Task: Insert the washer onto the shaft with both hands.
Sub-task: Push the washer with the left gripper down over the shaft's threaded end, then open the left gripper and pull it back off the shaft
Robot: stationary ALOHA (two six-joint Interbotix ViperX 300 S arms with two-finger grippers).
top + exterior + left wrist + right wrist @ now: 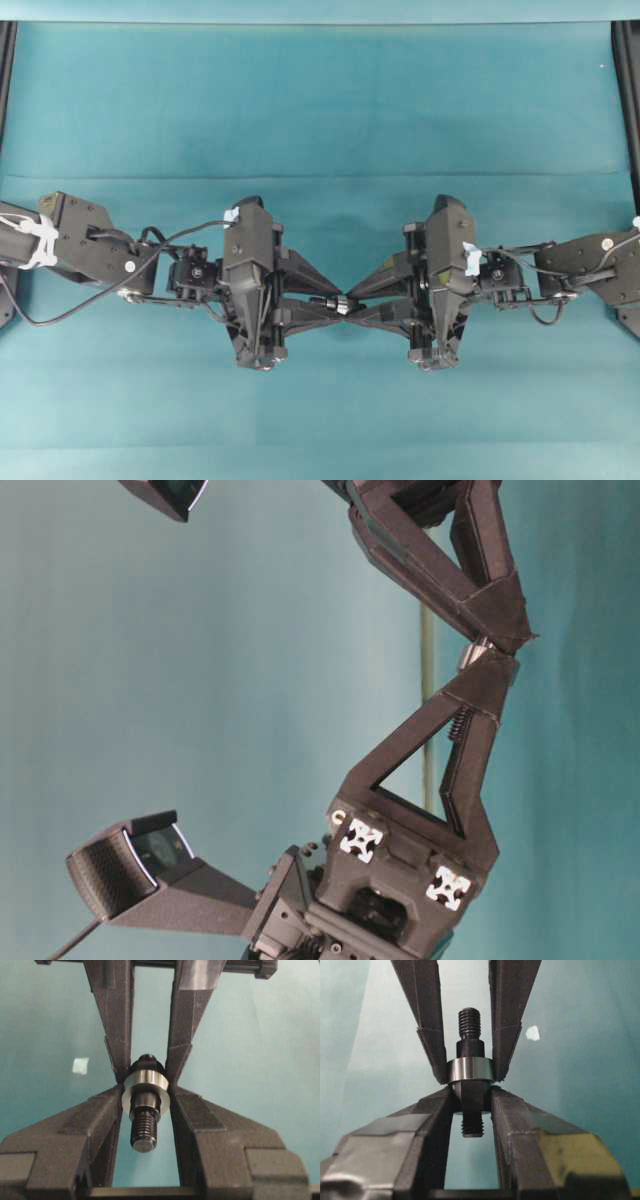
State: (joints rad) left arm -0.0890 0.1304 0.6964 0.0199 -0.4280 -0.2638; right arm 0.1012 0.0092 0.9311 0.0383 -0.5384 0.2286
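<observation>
The silvery washer sits on the dark stepped shaft, whose threaded end pokes through it toward the left wrist camera. My left gripper is shut on the washer's rim. My right gripper is shut on the shaft's thick middle, just behind the washer. The other threaded end runs on between the right jaws. Overhead, both grippers meet tip to tip above the cloth, left gripper and right gripper, with the washer a small bright spot between them. From table level the washer shows between the two jaw tips.
Teal cloth covers the table under both arms. A small pale scrap lies on it, also seen from the right wrist as a scrap. Black frame rails stand at the left and right edges.
</observation>
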